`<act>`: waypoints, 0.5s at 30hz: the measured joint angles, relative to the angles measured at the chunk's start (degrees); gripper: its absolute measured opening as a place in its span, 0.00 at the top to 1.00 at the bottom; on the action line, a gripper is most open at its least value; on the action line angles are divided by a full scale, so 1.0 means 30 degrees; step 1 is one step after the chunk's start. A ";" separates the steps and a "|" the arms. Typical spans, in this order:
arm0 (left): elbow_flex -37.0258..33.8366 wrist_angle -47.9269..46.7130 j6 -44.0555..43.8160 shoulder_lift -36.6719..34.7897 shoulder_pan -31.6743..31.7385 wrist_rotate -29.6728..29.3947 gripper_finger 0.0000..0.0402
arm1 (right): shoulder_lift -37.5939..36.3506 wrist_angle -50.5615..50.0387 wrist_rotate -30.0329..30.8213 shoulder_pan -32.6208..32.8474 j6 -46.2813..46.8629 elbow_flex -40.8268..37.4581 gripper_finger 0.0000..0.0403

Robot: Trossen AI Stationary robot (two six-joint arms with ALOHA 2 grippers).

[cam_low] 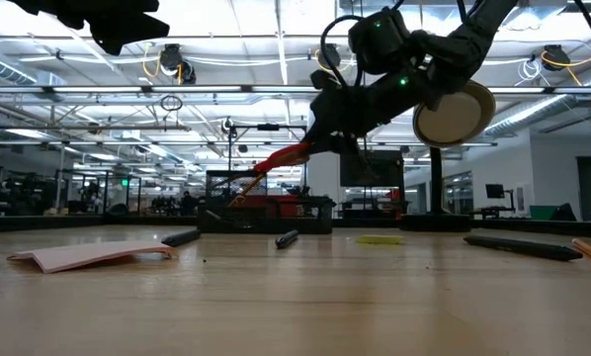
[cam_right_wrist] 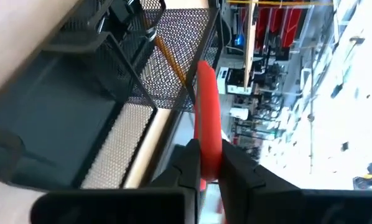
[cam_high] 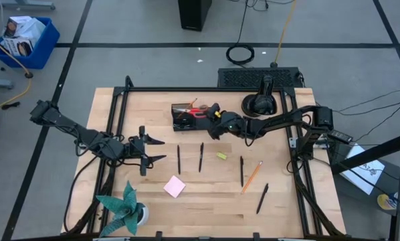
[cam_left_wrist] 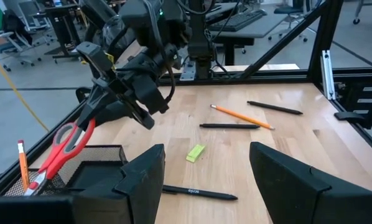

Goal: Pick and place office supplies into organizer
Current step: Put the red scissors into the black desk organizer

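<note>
The right gripper [cam_high: 217,114] is clamping the scissors [cam_left_wrist: 61,149] over the organizer [cam_high: 184,117] near the table's [cam_high: 207,201] far edge; they are tilting and risk snagging its mesh rim. The left gripper [cam_high: 153,150] is waiting, fingers apart.

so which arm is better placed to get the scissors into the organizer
Right: the right gripper is shut on the scissors, tips already in the organizer. The left gripper hangs open and apart from it.
</note>
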 joint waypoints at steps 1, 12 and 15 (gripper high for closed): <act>0.0000 0.0000 0.0000 0.0000 0.0000 0.0000 0.40 | 0.0000 0.0134 0.0123 0.0000 -0.0714 0.0000 0.94; 0.0000 0.0109 0.0007 0.0000 0.0000 0.0066 0.40 | -0.0026 -0.5556 0.1108 0.0621 -0.5318 0.3059 0.94; 0.0000 0.0109 0.0007 0.0000 0.0000 0.0080 0.40 | -0.0029 -0.8720 0.1062 0.0627 -0.3898 0.4858 0.94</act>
